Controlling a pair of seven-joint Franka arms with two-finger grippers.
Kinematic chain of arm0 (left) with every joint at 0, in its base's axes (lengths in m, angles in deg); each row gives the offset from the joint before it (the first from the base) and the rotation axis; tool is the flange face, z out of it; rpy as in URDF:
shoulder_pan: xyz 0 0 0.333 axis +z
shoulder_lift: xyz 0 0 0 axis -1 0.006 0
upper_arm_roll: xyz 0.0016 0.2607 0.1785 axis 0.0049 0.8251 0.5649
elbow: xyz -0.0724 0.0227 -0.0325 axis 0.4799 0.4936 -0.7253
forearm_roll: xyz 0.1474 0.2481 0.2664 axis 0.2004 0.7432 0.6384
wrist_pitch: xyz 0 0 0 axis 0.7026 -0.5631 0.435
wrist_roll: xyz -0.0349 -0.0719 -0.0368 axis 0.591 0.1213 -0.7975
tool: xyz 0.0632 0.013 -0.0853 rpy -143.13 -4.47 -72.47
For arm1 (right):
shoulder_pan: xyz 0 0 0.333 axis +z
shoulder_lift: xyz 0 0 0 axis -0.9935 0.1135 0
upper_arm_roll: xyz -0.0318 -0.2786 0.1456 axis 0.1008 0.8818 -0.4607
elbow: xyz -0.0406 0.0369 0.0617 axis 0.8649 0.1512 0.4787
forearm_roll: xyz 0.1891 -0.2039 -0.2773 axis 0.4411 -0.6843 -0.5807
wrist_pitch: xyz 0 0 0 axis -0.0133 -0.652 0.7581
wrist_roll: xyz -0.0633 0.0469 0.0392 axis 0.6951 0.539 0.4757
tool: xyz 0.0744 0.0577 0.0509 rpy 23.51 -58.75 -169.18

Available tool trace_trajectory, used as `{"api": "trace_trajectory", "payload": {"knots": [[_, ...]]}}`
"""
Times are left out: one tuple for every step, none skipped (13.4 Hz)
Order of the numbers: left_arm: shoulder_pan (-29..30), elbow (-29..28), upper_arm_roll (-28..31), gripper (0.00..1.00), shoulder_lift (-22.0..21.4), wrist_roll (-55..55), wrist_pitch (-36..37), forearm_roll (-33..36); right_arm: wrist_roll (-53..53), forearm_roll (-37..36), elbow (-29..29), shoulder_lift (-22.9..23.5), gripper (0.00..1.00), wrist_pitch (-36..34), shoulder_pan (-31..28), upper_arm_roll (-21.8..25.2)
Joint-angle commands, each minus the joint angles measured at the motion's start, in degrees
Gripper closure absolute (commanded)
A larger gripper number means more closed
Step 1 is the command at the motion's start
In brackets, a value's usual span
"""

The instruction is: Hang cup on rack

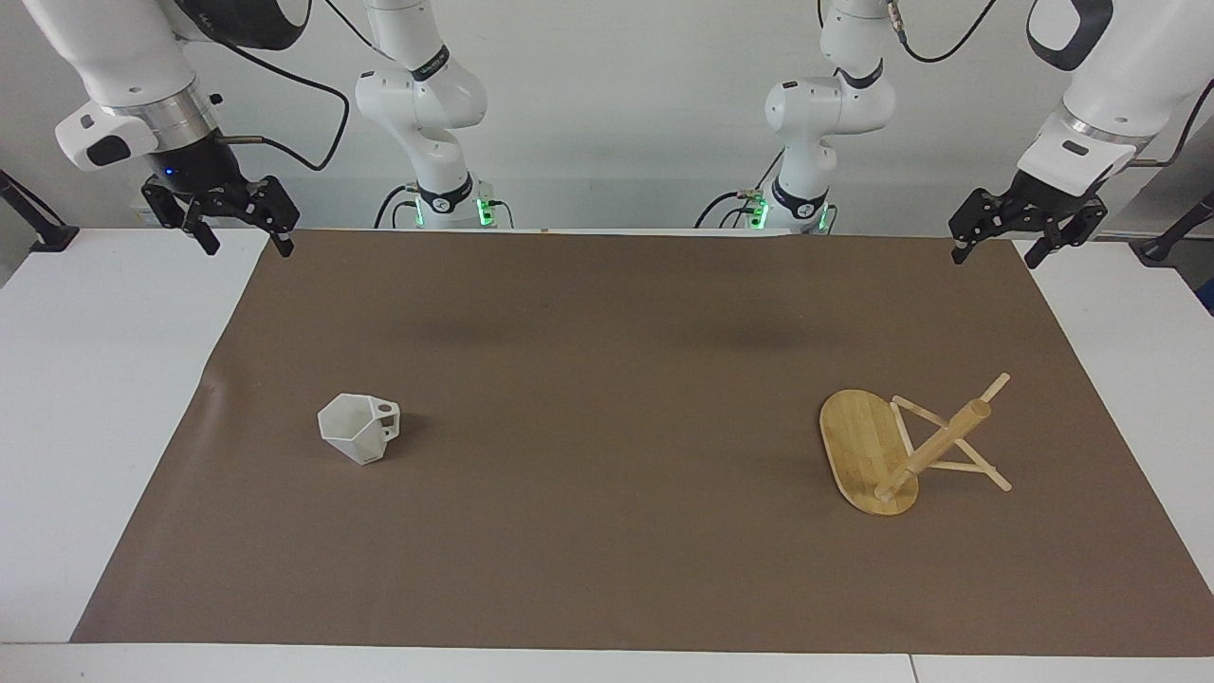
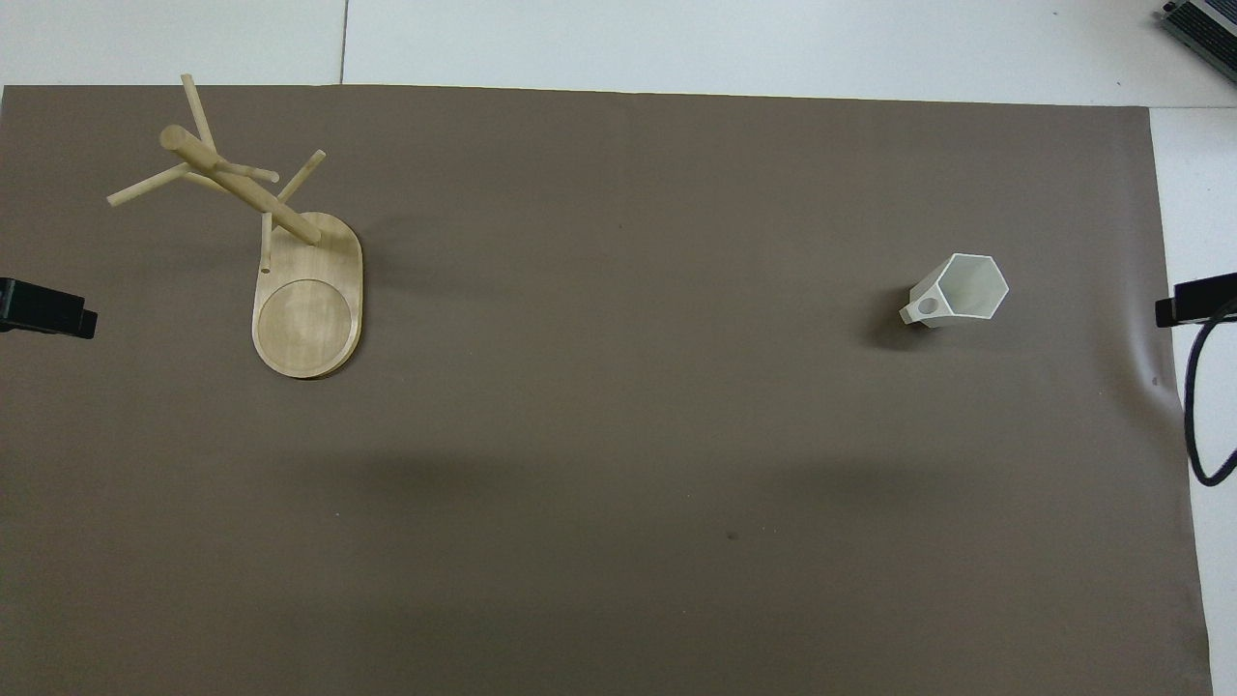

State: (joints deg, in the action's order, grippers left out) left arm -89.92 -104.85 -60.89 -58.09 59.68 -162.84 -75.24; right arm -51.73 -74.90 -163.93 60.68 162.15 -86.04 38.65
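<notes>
I see both arms waiting, raised at the side edges of the brown mat (image 1: 607, 455) that covers most of the white tabletop (image 1: 104, 427).

Left end effector (image 1: 999, 245): it hangs over the middle of the mat's side edge at the left arm's end, fingers spread wide, nothing between them. In the overhead view only a dark tip (image 2: 43, 309) of it shows at the frame edge.

Right end effector (image 1: 242, 242): it hangs by the middle of the mat's side edge at the right arm's end, fingers likewise spread apart, holding nothing. Overhead, only its tip (image 2: 1193, 298) shows, with a black cable (image 2: 1203, 406) looping below it.

The cup (image 1: 358, 429): white, faceted, with 6 sides at the rim. It sits on the mat toward the right arm's end, well apart from both end effectors. From overhead (image 2: 957, 290) I look straight into its open mouth, so it stands mouth up; the blocky handle with its round hole points toward the left arm's end and slightly toward the robots.

The rack (image 1: 868, 451): bamboo, on the mat toward the left arm's end, well apart from the cup. Its oval base (image 2: 309, 309) lies flat on the mat. The post rises from the end of the base farther from the robots, and thin pegs stick out near its top. No cup hangs on any peg.
</notes>
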Motion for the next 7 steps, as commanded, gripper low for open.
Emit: {"api": "trace_trajectory", "payload": {"knots": [[-0.08, -1.81, -0.35, 0.00, -1.39, 0.04, -1.17, -0.79, 0.27, 0.42, -0.01, -0.49, 0.00, 0.08, -0.51, -0.13], [-0.17, -1.81, -0.70, 0.00, -1.39, 0.04, -0.91, -0.79, 0.53, 0.33, -0.10, -0.49, 0.00, 0.26, -0.51, -0.22], [-0.17, -1.81, -0.79, 0.00, -1.39, 0.04, -0.73, -0.79, 0.62, 0.42, -0.10, -0.49, 0.00, 0.35, -0.51, -0.22], [-0.26, -1.81, -0.79, 0.00, -1.47, -0.05, -0.55, -0.79, 0.53, 0.42, -0.10, -0.49, 0.00, 0.53, -0.51, -0.22], [-0.35, -1.89, -0.79, 0.00, -1.56, -0.14, -0.46, -0.79, 0.53, 0.42, -0.10, -0.49, 0.00, 0.53, -0.51, -0.30], [-0.26, -1.90, -0.79, 0.00, -1.56, 0.03, -1.07, -0.79, 0.62, 0.42, -0.10, -0.49, 0.00, 0.53, -0.51, -0.39], [-0.26, -1.81, -0.79, 0.00, -1.47, 0.04, -1.25, -0.79, 0.53, 0.42, -0.10, -0.49, 0.00, 0.53, -0.51, -0.39]]}}
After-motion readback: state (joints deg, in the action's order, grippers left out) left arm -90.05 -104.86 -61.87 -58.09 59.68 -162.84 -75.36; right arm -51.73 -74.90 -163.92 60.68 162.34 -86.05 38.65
